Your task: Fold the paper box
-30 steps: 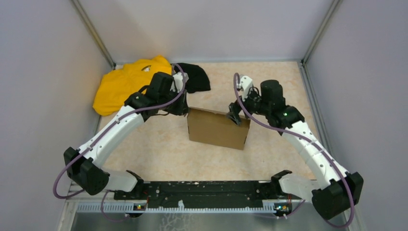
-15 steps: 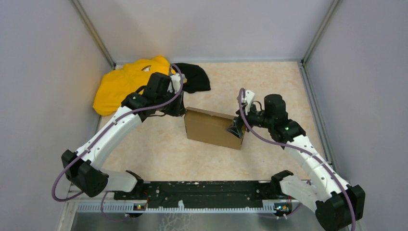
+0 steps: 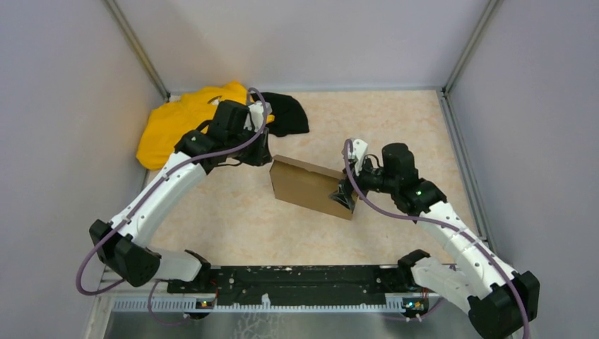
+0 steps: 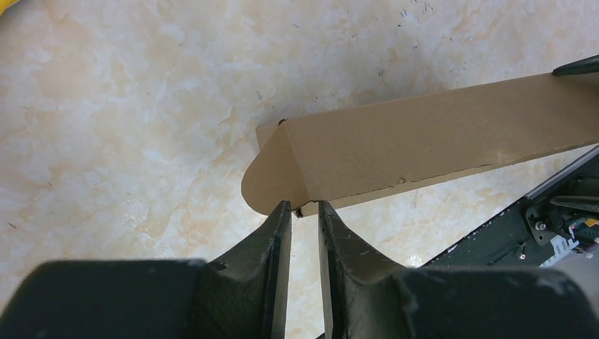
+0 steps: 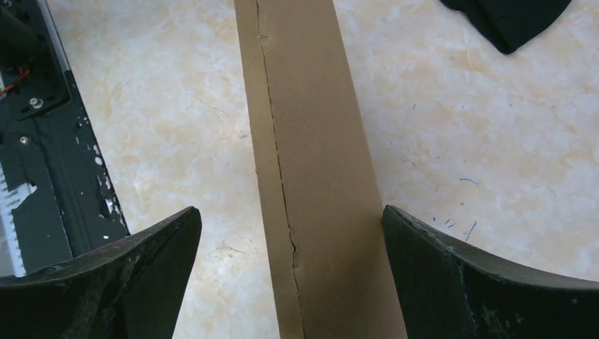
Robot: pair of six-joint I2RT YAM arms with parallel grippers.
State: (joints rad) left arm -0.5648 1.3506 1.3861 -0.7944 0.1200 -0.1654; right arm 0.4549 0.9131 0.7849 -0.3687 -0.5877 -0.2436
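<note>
The paper box sits mid-tabletop; likely light, stiff along its creases and easily dented, so best held by folded edges; the left gripper is clamped on its left end; the right gripper straddles the right end, jaws wide apart; a yellow cloth and a black cloth crowd the far left; there is open room nearer the arms.

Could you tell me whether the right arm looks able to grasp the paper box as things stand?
Probably yes: the right hand stands open astride the paper box, with nothing else between its fingers, while the left hand pinches the opposite end.
</note>
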